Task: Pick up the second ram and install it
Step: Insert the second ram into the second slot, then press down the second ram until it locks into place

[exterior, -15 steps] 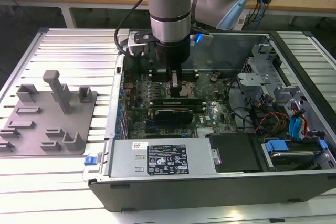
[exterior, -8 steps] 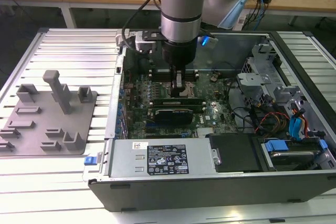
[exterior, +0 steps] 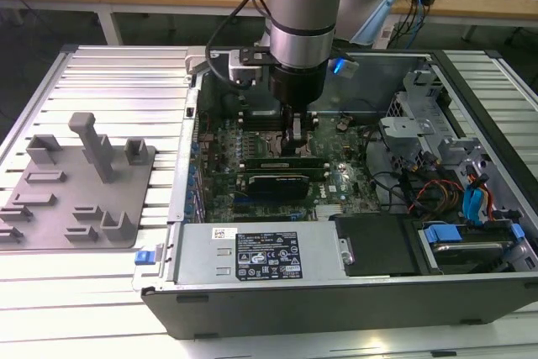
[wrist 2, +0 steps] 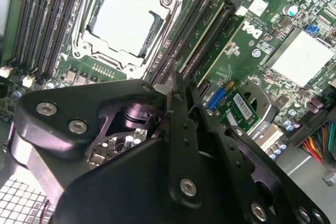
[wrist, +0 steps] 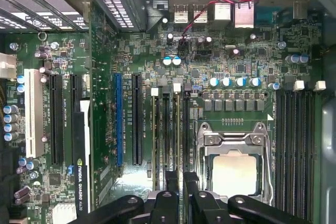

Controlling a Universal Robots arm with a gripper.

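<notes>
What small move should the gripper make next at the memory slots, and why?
Probably a short, straight push down. The gripper stands over the second ram, which already lies along its slot beside the processor socket. Whether it is fully seated I cannot tell, so press gently.

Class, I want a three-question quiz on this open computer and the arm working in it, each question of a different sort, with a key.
1. True or false: the CPU socket has a cooler mounted on it.
2. Multiple choice: the grey fixture lies A) at the exterior view's left of the computer case, B) at its right, C) inside it.
3. Short answer: in the first wrist view, which part of the motherboard is the gripper directly over?

Key: 1 false, the socket is bare. 2 A. 3 the memory slots beside the CPU socket.
</notes>
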